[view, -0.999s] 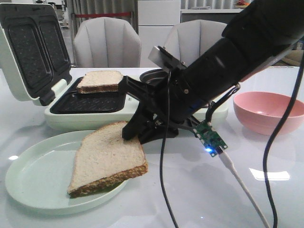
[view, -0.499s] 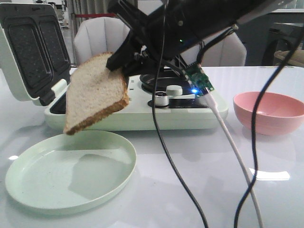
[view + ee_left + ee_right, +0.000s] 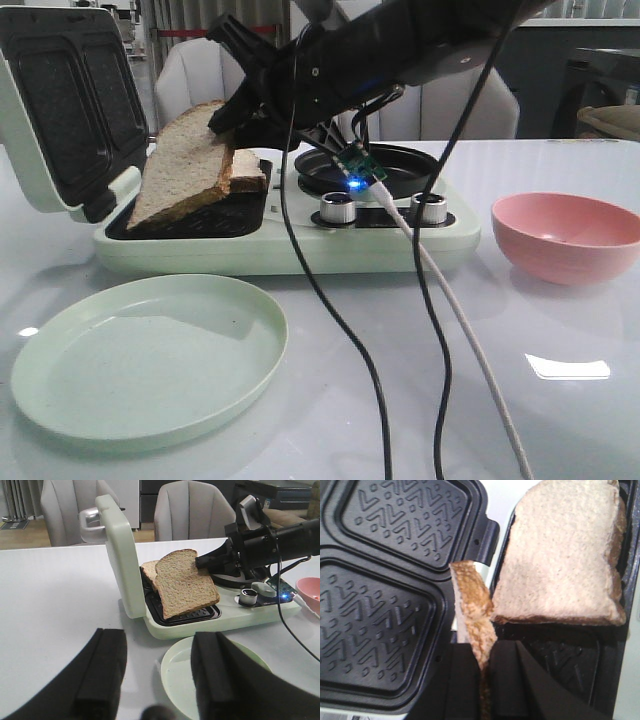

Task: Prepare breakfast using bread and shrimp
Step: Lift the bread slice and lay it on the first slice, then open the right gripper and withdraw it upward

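Note:
My right gripper (image 3: 228, 118) is shut on a slice of bread (image 3: 180, 165) and holds it tilted over the near tray of the open sandwich maker (image 3: 280, 245), its low edge down in the tray. In the right wrist view the held slice (image 3: 472, 610) shows edge-on between my fingers. The second slice (image 3: 560, 555) lies flat in the far tray; it also shows in the left wrist view (image 3: 149, 570). My left gripper (image 3: 157, 677) is open and empty, high over the table near the green plate (image 3: 180, 680). No shrimp is in view.
The empty pale green plate (image 3: 150, 360) lies at the front left. A pink bowl (image 3: 565, 235) stands at the right. The maker's lid (image 3: 55, 95) stands open at the left. Cables (image 3: 440, 300) hang from the right arm over the table's middle. Chairs stand behind.
The right gripper lifted the slice off the green plate, carried it up and back, and now holds it tilted in the sandwich maker's near tray. The plate is now empty.

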Tool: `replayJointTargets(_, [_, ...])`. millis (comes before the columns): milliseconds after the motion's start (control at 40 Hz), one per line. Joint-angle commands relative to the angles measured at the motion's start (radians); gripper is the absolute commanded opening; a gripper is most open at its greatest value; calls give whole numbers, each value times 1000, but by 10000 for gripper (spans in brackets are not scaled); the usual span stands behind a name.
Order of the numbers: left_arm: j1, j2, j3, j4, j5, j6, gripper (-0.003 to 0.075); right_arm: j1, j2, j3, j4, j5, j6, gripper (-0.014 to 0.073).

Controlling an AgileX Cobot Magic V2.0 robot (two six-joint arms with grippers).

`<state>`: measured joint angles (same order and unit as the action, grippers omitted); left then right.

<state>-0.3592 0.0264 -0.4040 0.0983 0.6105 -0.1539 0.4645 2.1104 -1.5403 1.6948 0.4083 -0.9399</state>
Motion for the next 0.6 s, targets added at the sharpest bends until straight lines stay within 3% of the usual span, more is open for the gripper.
replayJointTargets(0, [-5,13,-23,-2,-82,-9,365,-3,-35,-56,33,41,-27,147])
replayJointTargets(75, [-5,13,-23,-2,-82,-9,365,-3,-22,-61,27,38,-59,190])
replayJointTargets(325, [-5,13,-23,-2,-82,-9,365,-8,-21,-62,23,15,-151,547])
replayJointTargets(574, [-5,13,-23,-2,-85,-9,365,-40,-68,-62,-71,10,-145,559])
